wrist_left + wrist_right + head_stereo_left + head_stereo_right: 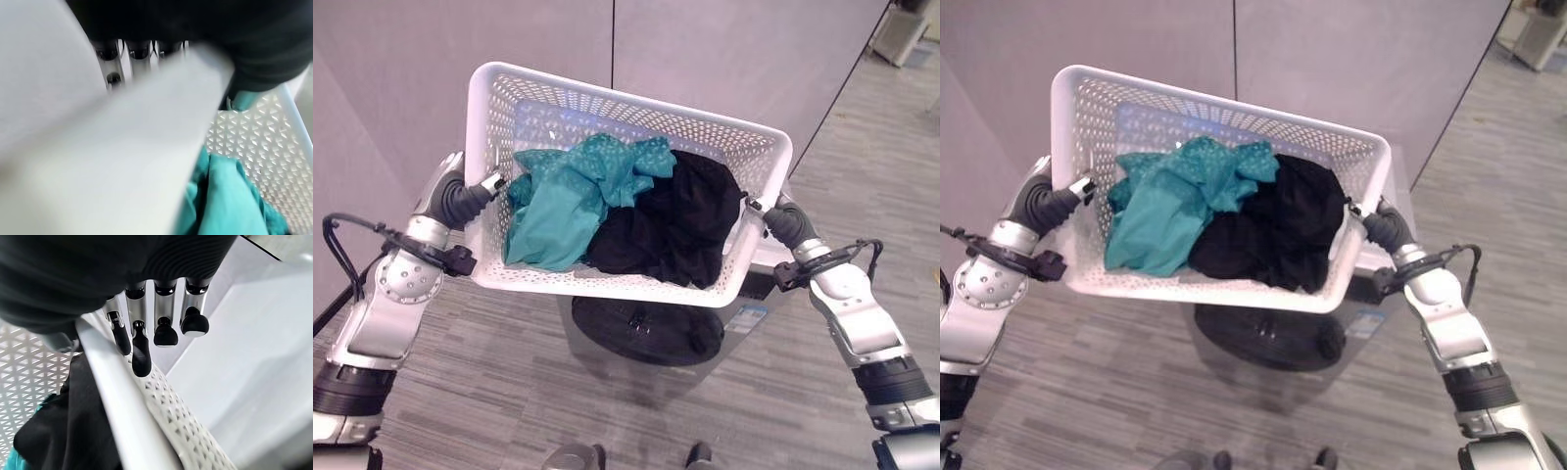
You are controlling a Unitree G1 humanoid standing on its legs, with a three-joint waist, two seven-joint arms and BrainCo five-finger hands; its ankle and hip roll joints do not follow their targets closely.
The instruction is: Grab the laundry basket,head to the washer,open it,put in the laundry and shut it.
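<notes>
White laundry basket (625, 127) raised over dark-lidded washer (646, 333).
Teal cloth (568, 196), black cloth (675, 220) inside; left hand (460, 201), right hand (781, 223) curled fingers (142, 352) clamped round opposite rims.

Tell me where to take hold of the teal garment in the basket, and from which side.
Grip the teal garment at its bunched upper folds, coming straight down from above. It lies loose on top in the left half of the white basket, beside the black clothing, and the walls block any sideways approach. Both robot hands, left and right, are at the basket's ends.
</notes>
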